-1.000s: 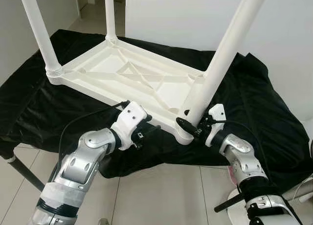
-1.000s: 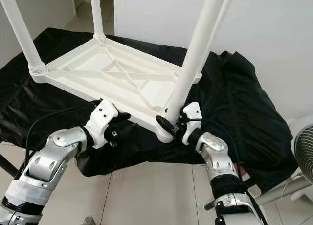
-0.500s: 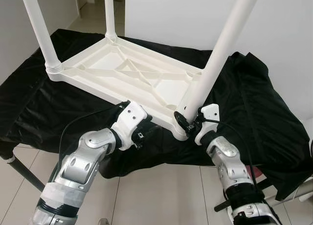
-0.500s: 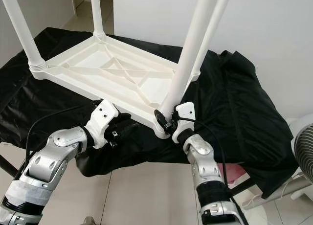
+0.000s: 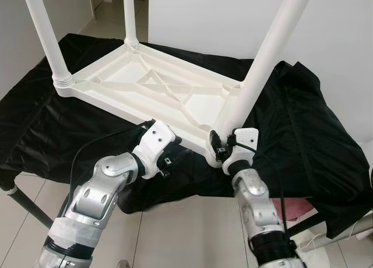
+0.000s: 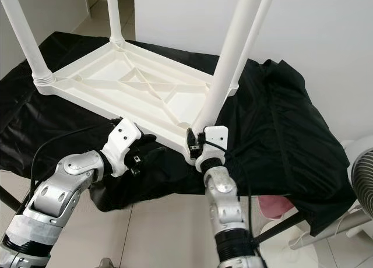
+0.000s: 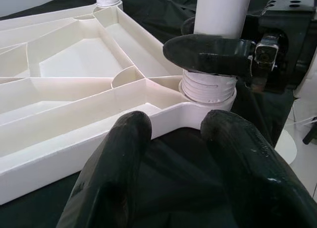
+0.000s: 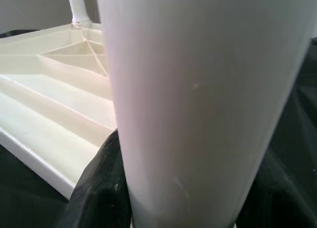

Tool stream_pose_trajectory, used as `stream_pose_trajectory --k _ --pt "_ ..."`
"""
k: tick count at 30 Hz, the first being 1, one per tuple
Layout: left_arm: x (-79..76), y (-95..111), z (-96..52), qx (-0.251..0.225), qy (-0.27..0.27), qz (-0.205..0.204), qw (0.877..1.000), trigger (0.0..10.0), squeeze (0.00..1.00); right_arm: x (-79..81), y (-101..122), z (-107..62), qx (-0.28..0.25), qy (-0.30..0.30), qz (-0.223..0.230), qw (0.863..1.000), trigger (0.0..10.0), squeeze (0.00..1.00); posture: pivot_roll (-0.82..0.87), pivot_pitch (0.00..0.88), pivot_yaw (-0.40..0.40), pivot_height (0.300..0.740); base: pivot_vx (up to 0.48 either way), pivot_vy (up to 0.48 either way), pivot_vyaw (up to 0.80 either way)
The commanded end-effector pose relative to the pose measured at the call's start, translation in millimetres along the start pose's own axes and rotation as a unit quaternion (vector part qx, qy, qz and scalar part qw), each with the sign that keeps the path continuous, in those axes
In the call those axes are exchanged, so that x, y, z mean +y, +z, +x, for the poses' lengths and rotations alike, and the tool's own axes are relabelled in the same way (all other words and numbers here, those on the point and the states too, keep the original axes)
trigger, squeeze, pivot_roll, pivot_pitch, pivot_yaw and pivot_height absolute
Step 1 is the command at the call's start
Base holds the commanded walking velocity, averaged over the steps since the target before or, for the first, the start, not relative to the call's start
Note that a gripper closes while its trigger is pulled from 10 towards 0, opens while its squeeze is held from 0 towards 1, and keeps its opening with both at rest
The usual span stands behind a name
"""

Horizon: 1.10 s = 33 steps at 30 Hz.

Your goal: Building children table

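The right gripper (image 5: 220, 147), fingers clamped on the near leg (image 5: 263, 61) at its socket, works the upturned table (image 5: 145, 93). The left gripper (image 7: 181, 153), fingers apart, hovers beside the corner. A crooked twist could cross-thread or topple the leg.

Support: surface draped in black cloth (image 5: 303, 122).
White children's table (image 5: 151, 90) lies inverted on it, legs up; support underneath probably a table.

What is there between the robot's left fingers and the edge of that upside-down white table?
Only black cloth. In the left wrist view the left gripper, fingers open, hovers just short of the table's rim, near the corner where the right gripper clasps a leg.
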State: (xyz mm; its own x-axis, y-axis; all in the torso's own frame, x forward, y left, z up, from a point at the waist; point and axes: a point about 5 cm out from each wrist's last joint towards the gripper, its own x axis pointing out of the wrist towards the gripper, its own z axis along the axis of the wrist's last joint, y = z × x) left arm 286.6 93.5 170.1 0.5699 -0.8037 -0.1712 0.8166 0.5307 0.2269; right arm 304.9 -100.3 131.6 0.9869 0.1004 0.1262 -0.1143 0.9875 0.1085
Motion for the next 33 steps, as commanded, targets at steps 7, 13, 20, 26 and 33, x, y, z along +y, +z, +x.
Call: stream_pose_trajectory --k 7,13,20,26,33 --pt "-3.2 -1.3 1.8 0.003 0.007 -0.004 1.0 10.0 0.0 0.8 2.5 -4.8 -0.008 0.003 0.008 1.0 10.0 0.0 0.06 0.057 -0.112 0.74 0.0 0.0 0.0" --pt "-3.8 -2.2 2.2 0.004 0.007 -0.005 1.0 10.0 0.0 2.5 3.3 -6.9 -0.007 0.019 0.013 1.0 10.0 0.93 0.05 0.055 -0.115 0.74 0.0 0.0 0.0" --pt "-5.0 -1.6 3.9 0.001 0.007 -0.007 1.0 10.0 0.0 -10.0 7.1 -13.4 -0.011 0.061 0.007 0.998 10.0 1.0 0.04 0.058 -0.118 0.74 0.0 0.0 0.0" --pt "-5.6 -1.6 4.1 0.001 0.006 -0.008 1.0 10.0 0.0 -24.0 7.6 -16.5 -0.007 0.1 -0.003 0.995 10.0 0.0 0.04 0.06 -0.117 0.74 0.0 0.0 0.0" --pt "-4.7 -1.5 3.8 0.002 0.004 -0.008 1.0 10.0 0.0 -47.4 8.7 -12.3 0.006 0.175 -0.026 0.984 10.0 0.0 0.04 0.06 -0.108 0.74 0.0 0.0 0.0"
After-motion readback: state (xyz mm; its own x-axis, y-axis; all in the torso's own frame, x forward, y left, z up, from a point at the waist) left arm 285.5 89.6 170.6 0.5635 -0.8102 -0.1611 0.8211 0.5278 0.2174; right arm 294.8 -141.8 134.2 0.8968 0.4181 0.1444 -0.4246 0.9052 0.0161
